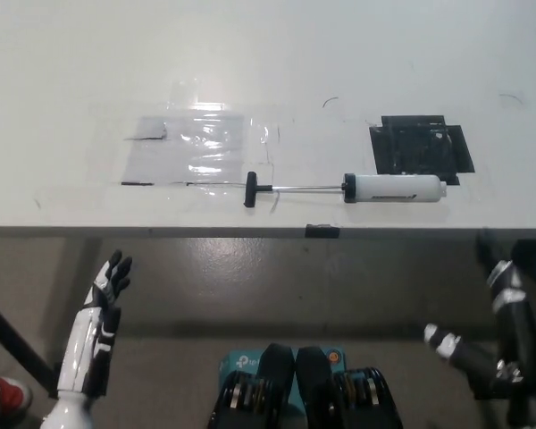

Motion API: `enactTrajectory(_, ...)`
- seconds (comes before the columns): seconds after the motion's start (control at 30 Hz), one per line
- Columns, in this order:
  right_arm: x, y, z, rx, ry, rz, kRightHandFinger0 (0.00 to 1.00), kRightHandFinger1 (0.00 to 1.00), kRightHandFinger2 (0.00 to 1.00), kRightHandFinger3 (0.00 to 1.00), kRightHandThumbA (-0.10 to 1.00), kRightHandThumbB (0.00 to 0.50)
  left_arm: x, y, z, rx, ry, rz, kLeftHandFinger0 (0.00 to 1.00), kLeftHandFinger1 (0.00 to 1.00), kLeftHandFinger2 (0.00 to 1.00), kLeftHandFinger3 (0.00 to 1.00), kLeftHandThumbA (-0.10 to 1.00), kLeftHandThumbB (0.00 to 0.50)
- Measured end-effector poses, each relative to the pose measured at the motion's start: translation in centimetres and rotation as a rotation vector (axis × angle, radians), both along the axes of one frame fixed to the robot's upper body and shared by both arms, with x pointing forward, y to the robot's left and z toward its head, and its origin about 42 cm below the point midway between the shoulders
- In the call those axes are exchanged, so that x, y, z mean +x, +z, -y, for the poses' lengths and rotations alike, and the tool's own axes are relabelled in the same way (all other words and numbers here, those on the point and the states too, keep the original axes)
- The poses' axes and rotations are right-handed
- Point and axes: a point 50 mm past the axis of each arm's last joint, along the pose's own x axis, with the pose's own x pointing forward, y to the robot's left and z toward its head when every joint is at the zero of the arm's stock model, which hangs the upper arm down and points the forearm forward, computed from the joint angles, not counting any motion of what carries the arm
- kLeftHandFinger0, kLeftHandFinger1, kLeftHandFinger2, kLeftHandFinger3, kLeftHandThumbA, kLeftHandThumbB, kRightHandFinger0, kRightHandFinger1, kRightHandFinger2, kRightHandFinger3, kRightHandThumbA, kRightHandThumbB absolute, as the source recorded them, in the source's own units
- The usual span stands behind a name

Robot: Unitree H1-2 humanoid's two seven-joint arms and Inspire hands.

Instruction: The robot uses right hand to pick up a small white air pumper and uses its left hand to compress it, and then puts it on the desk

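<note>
Left hand (107, 284): open, fingers spread, empty.
Right hand (500, 344): partly cut off; grasp unclear.
Air pumper (357, 189): on desk (71, 71), untouched, handle extended.

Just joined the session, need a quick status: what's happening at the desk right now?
Nothing is being handled yet. The white air pump lies on its side near the front edge of the desk, its rod pulled out to the black handle. Both robot hands are below the desk edge, off the pump: the left robot hand is open, the right robot hand sits low at the right, its state unclear. The pickup has not begun.
</note>
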Motion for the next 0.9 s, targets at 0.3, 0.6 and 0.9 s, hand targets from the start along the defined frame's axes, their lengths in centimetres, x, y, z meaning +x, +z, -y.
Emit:
enactTrajectory(0.3,5.8,12.6,1.6,-0.275,0.003,0.284,1.00,1.00,1.00,1.00,0.82,0.227,0.8,0.6,1.0,0.018,-0.042,0.020,1.00,1.00,1.00,1.00,1.00,0.352)
enactTrajectory(0.6,13.6,19.7,1.5,-0.589,0.087,0.187,1.00,1.00,1.00,1.00,0.85,0.327,1.0,0.7,1.1,0.031,-0.065,0.017,1.00,1.00,1.00,1.00,1.00,0.352)
enactTrajectory(0.9,21.0,19.5,-1.1,-0.888,0.192,-0.111,1.00,1.00,1.00,1.00,0.90,0.388,0.9,0.6,1.0,0.049,-0.089,0.010,1.00,1.00,1.00,1.00,1.00,0.329)
